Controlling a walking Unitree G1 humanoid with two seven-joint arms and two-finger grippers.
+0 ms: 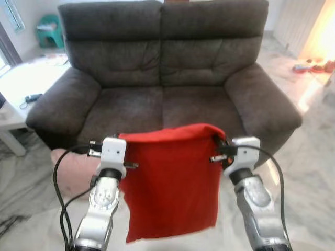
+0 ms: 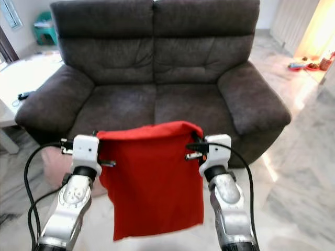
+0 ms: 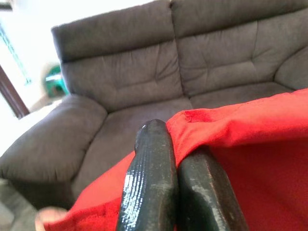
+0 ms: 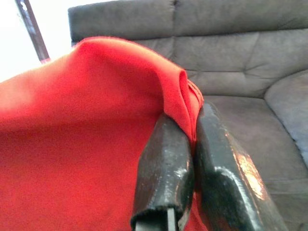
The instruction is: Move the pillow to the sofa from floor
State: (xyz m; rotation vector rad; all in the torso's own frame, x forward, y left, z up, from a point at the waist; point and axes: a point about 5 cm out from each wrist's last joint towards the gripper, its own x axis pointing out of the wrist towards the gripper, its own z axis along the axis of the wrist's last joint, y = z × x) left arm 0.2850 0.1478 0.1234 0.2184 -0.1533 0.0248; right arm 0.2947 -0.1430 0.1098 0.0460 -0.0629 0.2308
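Note:
A flat red pillow point(image 1: 170, 183) hangs in the air in front of the dark grey two-seat sofa point(image 1: 162, 78). My left gripper point(image 1: 123, 138) is shut on the pillow's upper left corner and my right gripper point(image 1: 219, 142) is shut on its upper right corner. In the left wrist view the two black fingers point(image 3: 154, 183) press together on the red fabric point(image 3: 250, 130). In the right wrist view the fingers point(image 4: 168, 168) pinch a fold of the red pillow point(image 4: 86, 120). The pillow's top edge is about level with the sofa seat's front.
A pink rounded object point(image 1: 76, 170) lies on the marble floor at the sofa's front left corner. A white low table point(image 1: 21, 89) stands to the left with a small dark item on it. A green stool point(image 1: 49, 31) is at the far left back.

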